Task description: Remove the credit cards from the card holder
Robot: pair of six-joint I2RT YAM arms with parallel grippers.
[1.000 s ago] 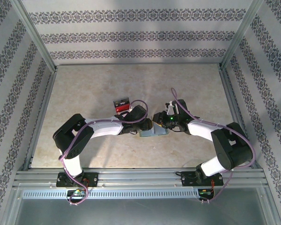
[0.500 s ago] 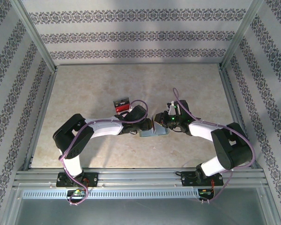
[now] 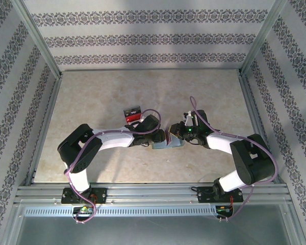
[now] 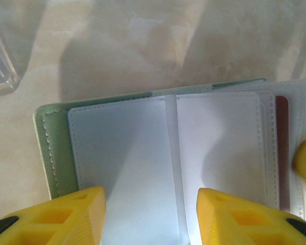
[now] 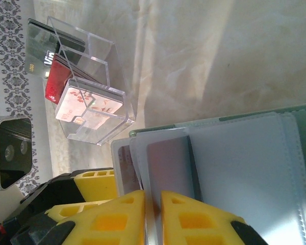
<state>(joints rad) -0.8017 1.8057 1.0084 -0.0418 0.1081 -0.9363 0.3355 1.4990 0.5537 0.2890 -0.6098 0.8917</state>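
The pale teal-blue card holder [image 3: 172, 145] lies open on the table between my two grippers. In the left wrist view its pale panels [image 4: 127, 143] spread under my left gripper [image 4: 150, 204], whose yellow fingers [image 4: 76, 214] stand apart on it and grip nothing. A reddish credit card [image 4: 281, 148] peeks out at the holder's right edge. My right gripper [image 5: 153, 204] is shut on the thin edge of the raised leaf carrying the reddish credit card [image 5: 168, 163]. Whether it pinches the card alone or also its sleeve is unclear. A second dark card [image 5: 126, 163] sits behind.
A clear plastic tray [image 5: 92, 102] with red, black and patterned cards stands just beyond the holder, also visible as the tray [image 3: 132, 114] behind the left arm. Metal rails edge the table, and patterned walls enclose it.
The right gripper's jaws have closed onto the card's edge and shifted slightly right. The holder's leaf now stands up. The left arm has stayed put.
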